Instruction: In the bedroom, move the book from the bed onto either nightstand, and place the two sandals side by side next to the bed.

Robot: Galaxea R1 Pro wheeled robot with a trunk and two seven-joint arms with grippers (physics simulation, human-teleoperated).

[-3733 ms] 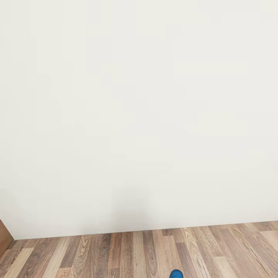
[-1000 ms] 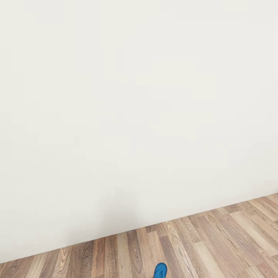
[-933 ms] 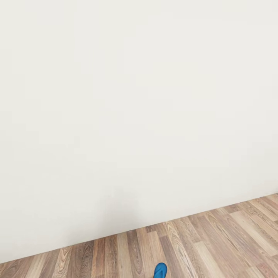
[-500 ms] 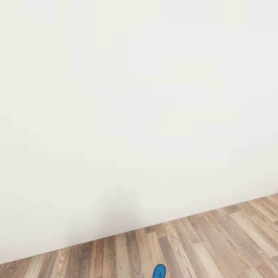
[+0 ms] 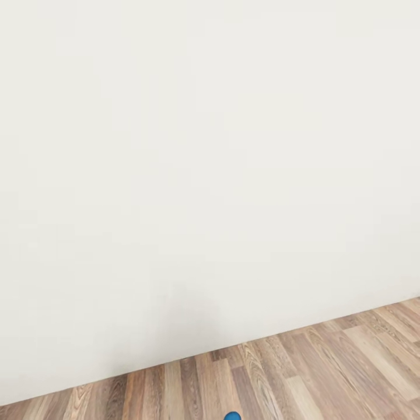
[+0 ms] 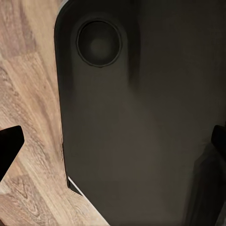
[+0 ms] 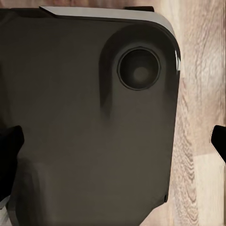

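Head view: white wall [image 5: 210, 163] above wood-plank floor [image 5: 326, 367]; wall-floor seam rises toward right. Sandal [image 5: 233, 416] on floor at bottom edge, just right of centre: blue tip alone visible, remainder cut off; long axis and heading cannot be told.

Left wrist view: left gripper [image 6: 113, 143] over dark robot base [image 6: 141, 117]; fingertips at opposite frame edges, jaws spread wide, nothing between.

Right wrist view: right gripper [image 7: 113, 141] likewise wide, unloaded.

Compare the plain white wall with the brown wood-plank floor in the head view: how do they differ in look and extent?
The plain white wall is uniform and unpatterned; the brown wood-plank floor shows grained planks in mixed brown tones. The wall covers most of the head view; the floor takes a slanted strip along the bottom. The floor carries a small bright blue object at the lower edge; the wall carries nothing. They meet along one straight line.
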